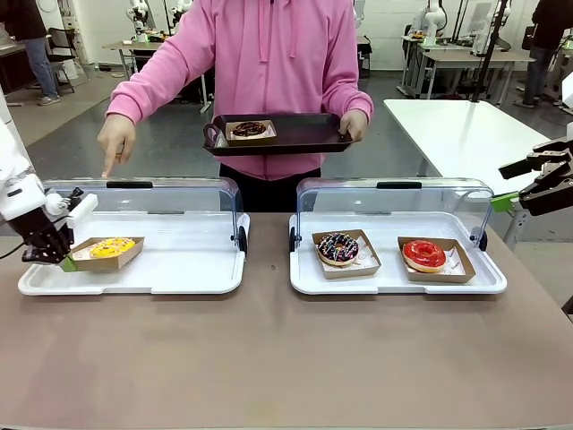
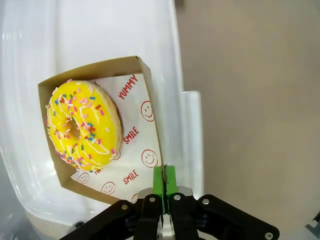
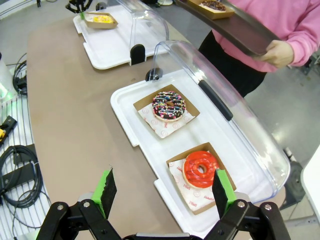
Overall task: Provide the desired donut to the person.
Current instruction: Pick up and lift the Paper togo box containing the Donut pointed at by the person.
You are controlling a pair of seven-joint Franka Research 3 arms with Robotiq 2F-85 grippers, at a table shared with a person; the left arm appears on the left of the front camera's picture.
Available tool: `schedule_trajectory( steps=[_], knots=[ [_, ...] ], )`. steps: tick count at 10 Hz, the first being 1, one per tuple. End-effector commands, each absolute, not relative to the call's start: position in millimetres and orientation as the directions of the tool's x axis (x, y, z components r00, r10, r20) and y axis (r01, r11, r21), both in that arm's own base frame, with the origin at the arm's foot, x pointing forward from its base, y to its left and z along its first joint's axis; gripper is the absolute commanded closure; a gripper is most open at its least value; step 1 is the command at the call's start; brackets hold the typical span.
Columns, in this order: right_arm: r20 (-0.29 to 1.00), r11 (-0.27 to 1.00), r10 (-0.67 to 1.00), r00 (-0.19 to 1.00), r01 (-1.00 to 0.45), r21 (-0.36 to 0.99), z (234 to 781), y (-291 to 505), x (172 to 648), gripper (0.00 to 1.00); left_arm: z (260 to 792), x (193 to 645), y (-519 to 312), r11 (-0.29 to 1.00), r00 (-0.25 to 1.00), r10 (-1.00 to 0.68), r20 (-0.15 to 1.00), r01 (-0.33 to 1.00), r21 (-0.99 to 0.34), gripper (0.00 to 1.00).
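Yellow donut (image 1: 112, 246) (image 2: 82, 125): a ring with white stripes and coloured sprinkles. It sits in an open cardboard tray (image 1: 118, 262) (image 2: 90, 66) lined with printed paper. Location: the left end of the left case's white base (image 1: 179, 269), with the clear lid (image 1: 179, 193) standing open behind it.

Left jaws: closed together on the cardboard tray's side wall. The green pads (image 2: 159, 181) clamp the wall near one corner, and its edge runs up from between them. The left arm (image 1: 18, 193) enters at the left edge of the front view, low over the end of the base. Whether the cardboard tray rests flat on the base cannot be told.

Person (image 1: 269, 54): stands at the far side of the table (image 1: 269, 358). One hand (image 1: 116, 139) points its index finger down at the left case's lid. The other hand (image 1: 355, 124) holds a dark serving tray (image 1: 304, 136) level in front of the body. A dark donut (image 1: 249, 129) in its own cardboard holder rests on the left part of that tray.

Right case (image 1: 394, 285) (image 3: 125, 107): the lid is open. The base carries two cardboard holders side by side, not touching. The left one contains a sprinkled chocolate donut (image 1: 337, 248) (image 3: 168, 106). The right one contains a red donut (image 1: 423, 254) (image 3: 201, 169).

Right jaws: spread wide apart, with nothing between them. In the front view they are at the right edge, above and beside the right end of the right case. The right wrist view looks down on the red donut.
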State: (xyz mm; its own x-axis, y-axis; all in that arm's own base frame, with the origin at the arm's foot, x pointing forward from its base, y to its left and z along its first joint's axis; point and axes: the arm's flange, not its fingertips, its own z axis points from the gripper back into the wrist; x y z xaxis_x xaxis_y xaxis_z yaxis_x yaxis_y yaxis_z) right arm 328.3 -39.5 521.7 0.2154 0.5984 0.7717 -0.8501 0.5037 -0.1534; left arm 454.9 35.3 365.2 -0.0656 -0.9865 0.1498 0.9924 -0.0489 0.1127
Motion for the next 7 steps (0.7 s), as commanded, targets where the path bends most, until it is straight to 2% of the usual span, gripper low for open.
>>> schedule_trajectory(
  steps=[1, 2, 7],
  knots=[
    [0.787, 0.509, 0.577, 0.217, -0.849, -0.139, 521.1, -37.4, 331.6, 0.0, 381.8, 411.2, 41.7, -0.08, -0.109, -0.977, 0.184, 0.984, 0.158, 1.0],
    [0.787, 0.509, 0.577, 0.217, -0.849, -0.139, 521.1, -37.4, 331.6, 0.0, 388.5, 394.6, 41.2, -0.103, -0.138, -0.968, 0.208, 0.98, 0.17, 1.0],
    [0.787, 0.509, 0.577, 0.217, -0.849, -0.139, 521.1, -37.4, 331.6, 0.0, 437.2, 329.1, 51.7, -0.17, -0.236, -0.953, 0.189, 0.935, 0.312, 1.0]
  ],
)
